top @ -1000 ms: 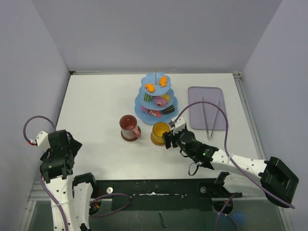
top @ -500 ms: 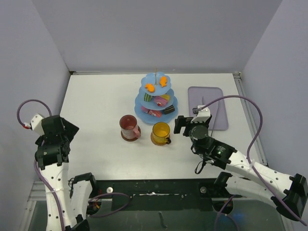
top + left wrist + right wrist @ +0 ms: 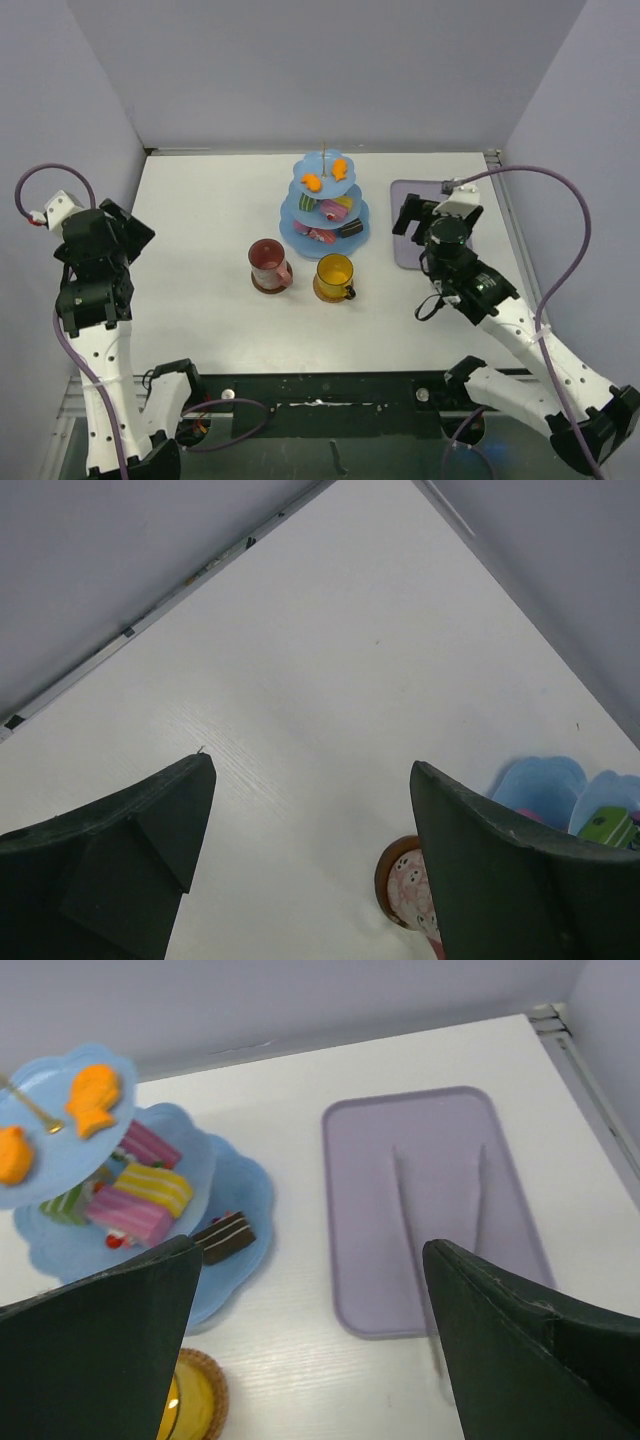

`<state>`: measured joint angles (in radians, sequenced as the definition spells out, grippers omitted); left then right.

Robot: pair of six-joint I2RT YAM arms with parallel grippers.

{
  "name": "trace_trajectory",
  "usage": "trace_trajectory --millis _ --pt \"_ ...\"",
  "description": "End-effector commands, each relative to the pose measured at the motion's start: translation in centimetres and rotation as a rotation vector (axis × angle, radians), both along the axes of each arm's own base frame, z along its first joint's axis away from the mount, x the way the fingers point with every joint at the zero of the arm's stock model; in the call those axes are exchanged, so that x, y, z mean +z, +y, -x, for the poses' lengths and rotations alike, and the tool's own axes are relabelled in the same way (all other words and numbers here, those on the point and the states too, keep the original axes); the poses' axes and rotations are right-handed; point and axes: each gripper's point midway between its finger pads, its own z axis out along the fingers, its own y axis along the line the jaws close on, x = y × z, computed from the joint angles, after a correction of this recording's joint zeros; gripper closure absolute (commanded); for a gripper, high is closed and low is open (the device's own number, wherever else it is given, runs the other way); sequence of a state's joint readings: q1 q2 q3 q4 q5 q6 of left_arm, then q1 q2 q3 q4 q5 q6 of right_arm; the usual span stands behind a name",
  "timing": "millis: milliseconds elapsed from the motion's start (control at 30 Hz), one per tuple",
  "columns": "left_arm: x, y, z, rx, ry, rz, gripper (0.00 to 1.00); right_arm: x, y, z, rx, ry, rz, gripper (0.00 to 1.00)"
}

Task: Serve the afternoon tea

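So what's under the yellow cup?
A round brown coaster sits under the yellow mug. Only its rim peeks out. The mug covers its middle, so nothing else underneath can be seen.

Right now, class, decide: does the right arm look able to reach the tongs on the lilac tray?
Probably yes. The right claw hangs open over the lilac tray, and the tongs lie bare on it with nothing covering them or standing between.

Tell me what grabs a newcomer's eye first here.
The light-blue three-tier stand at the middle of the table, loaded with bright toy cakes, orange fish pastries on top. Just in front, a dark-red mug and a yellow mug sit on brown coasters; a lilac tray lies to the right.
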<state>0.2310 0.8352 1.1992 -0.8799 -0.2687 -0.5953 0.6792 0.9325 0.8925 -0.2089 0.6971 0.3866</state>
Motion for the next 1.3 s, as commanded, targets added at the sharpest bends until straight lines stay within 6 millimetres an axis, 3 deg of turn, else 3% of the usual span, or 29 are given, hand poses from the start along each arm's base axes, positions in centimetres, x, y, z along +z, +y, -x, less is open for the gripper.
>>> trace_trajectory --millis 0,67,233,533,867,1033,1267 --pt "3.8 0.9 -0.2 -0.015 -0.119 -0.127 0.23 0.5 -4.1 -0.5 -0.036 0.019 -0.111 0.02" --pt "3.5 0.9 -0.2 -0.02 -0.116 -0.126 0.23 -0.3 -6.9 -0.8 -0.106 0.068 -0.152 0.03" --pt "2.0 1.4 -0.9 0.014 -0.043 -0.096 0.23 -0.2 -9.2 -0.8 -0.14 0.089 -0.175 0.02" --pt "3.7 2.4 -2.5 0.023 -0.081 -0.147 0.23 6.2 -11.1 -1.5 -0.145 0.001 0.033 0.02" --pt "7.3 2.4 -2.6 0.003 -0.201 -0.236 0.22 10.4 -10.6 -0.1 -0.096 -0.069 0.037 0.02" --pt "8.6 2.0 -2.7 -0.025 -0.247 -0.25 0.22 10.4 -10.5 0.9 -0.08 -0.086 0.021 0.02" --pt "8.1 2.0 -3.4 -0.012 -0.251 -0.212 0.22 9.9 -10.3 1.4 -0.062 -0.069 0.033 0.02"
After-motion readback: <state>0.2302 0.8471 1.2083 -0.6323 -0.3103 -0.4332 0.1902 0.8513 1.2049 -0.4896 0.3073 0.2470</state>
